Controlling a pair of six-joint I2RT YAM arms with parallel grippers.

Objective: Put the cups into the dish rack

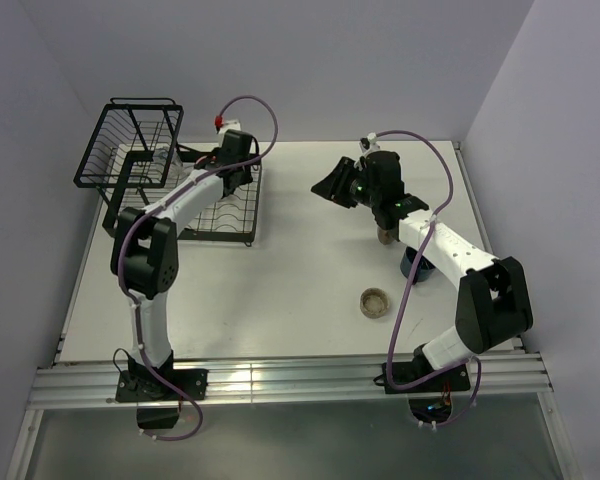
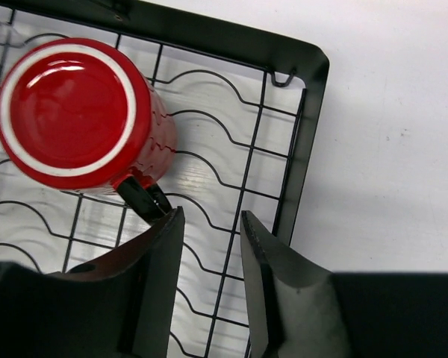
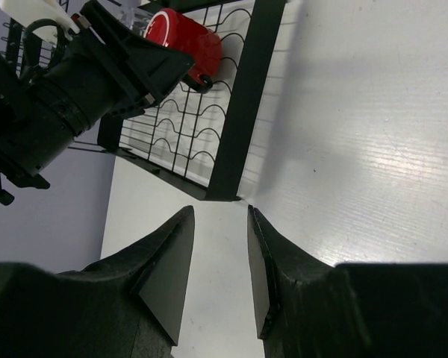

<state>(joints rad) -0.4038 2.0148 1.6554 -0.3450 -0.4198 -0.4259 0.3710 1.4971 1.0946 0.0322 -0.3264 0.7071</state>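
Observation:
The red mug (image 2: 75,112) sits upside down on the flat tray of the black wire dish rack (image 2: 313,112); it also shows in the right wrist view (image 3: 187,37). My left gripper (image 2: 213,224) is open and empty, just beside the mug's black handle; in the top view (image 1: 238,172) it hides the mug. My right gripper (image 3: 220,212) is open and empty above bare table right of the rack (image 1: 332,185). The low beige cup (image 1: 374,301) stands on the table. The dark blue mug (image 1: 418,266) and the tan cup (image 1: 385,237) are partly hidden under my right arm.
The rack's taller basket section (image 1: 130,145) stands at the far left by the wall. Something clear and glassy (image 1: 163,158) lies on the flat tray beside the red mug. The table (image 1: 300,290) is walled at the back and sides. My left arm's wrist (image 3: 97,82) shows over the rack.

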